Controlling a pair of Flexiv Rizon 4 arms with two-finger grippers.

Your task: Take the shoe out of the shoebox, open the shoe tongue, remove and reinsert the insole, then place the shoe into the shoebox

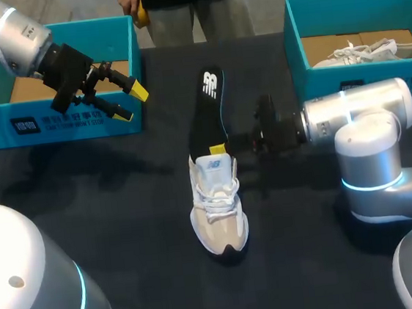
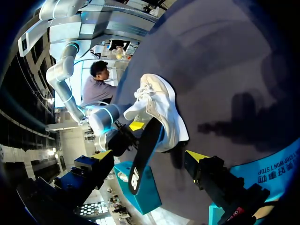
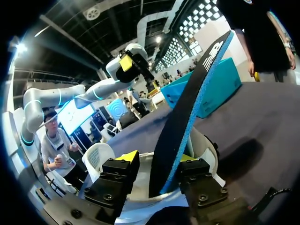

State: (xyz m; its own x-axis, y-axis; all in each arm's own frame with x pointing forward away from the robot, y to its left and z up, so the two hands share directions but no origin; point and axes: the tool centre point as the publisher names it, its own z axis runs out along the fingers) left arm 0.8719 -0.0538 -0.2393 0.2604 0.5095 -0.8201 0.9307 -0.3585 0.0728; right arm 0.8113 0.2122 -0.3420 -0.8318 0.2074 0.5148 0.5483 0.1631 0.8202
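Currently my right gripper (image 1: pixel 224 149) sits at the centre of the head view, brought in level from the frame's right side, right at the heel collar of the shoe (image 1: pixel 218 211). It is part open and slack, not clamped. The black insole (image 1: pixel 207 106) meets it there: one end is down at the shoe's collar, and the rest runs toward the top centre of the frame, logo end farthest out. From my right wrist camera the insole (image 3: pixel 197 89) rises steeply just ahead of that gripper, black face and blue edge both showing. The shoe, white and beige and laced, stands on its sole on the dark table (image 1: pixel 123 207) just below the frame's centre, toe toward the bottom edge. My left gripper (image 1: pixel 131 103) hangs in the upper left of the frame, released and holding nothing, its yellow tips well apart above the front wall of the left shoebox (image 1: pixel 70 128). That teal box shows bare cardboard inside. In the upper right corner stands the right shoebox (image 1: pixel 298 49), also teal, with a second pale shoe (image 1: pixel 372 50) lying in it. From my left wrist camera the shoe (image 2: pixel 161 110) and insole lie well ahead of the left gripper, with my right arm (image 2: pixel 105 119) beyond them.
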